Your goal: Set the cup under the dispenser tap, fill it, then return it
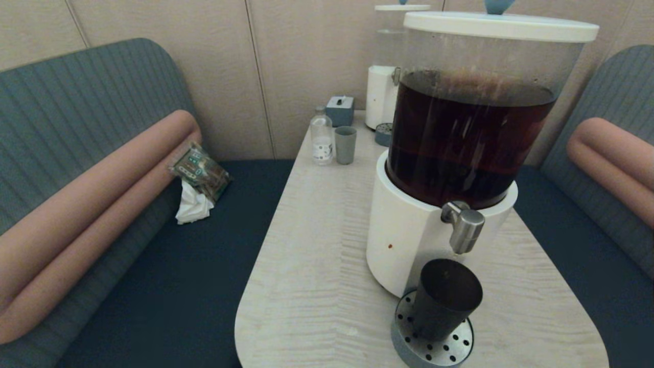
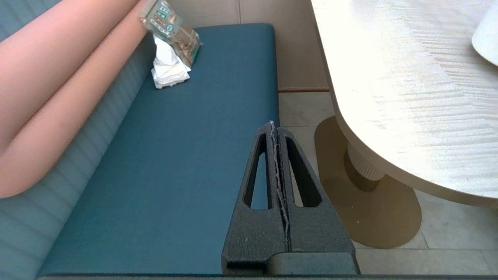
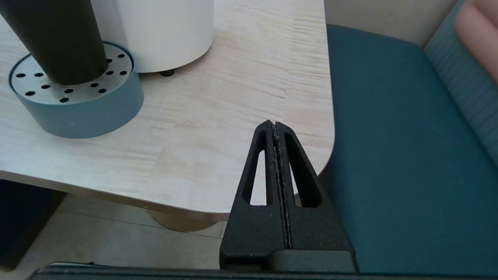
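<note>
The dark tapered cup (image 1: 445, 299) stands upright on the perforated steel drip tray (image 1: 449, 345), right below the brushed-steel dispenser tap (image 1: 464, 226) of the big dispenser (image 1: 472, 138) filled with dark brown liquid. In the right wrist view the cup (image 3: 58, 39) rests on the tray (image 3: 78, 105) beside the white base (image 3: 163, 31). My right gripper (image 3: 275, 123) is shut and empty, low by the table's near right corner, well apart from the cup. My left gripper (image 2: 274, 125) is shut and empty, parked over the bench seat left of the table. Neither arm shows in the head view.
At the table's (image 1: 317, 266) far end stand a small grey-green cup (image 1: 345, 145), a clear bottle (image 1: 321, 136), a grey box (image 1: 340, 110) and a second dispenser with a clear tank (image 1: 391, 66). A snack packet and white tissue (image 1: 196, 184) lie on the left bench. Benches flank both sides.
</note>
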